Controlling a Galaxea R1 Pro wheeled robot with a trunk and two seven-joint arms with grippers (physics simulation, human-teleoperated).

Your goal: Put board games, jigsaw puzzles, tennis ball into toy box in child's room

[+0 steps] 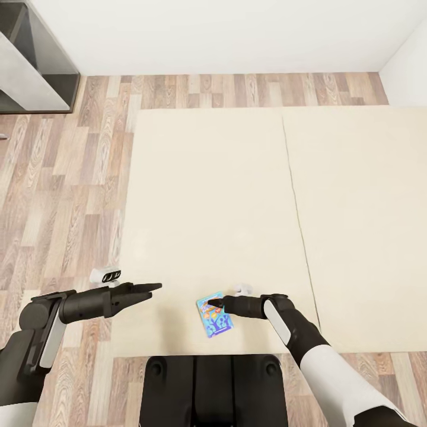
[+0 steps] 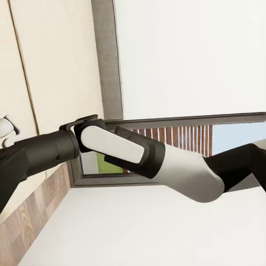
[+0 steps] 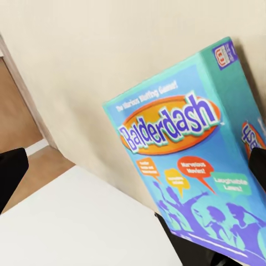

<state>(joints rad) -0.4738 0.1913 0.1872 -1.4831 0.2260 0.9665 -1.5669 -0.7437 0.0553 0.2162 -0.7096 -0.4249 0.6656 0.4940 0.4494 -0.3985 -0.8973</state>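
**Right hand at the blue board game near the bed's front edge**

The small blue board game [image 1: 214,314], lettered Balderdash, lies flat on the cream bed [image 1: 237,196] close to its front edge, towards the front-left corner. The right hand [image 1: 211,304] reaches over the box's top end; whether its fingers are spread or pinching the box cannot be told. The left hand [image 1: 153,288] hovers over the bed's left edge, well apart from the game, fingers spread apart, holding nothing.
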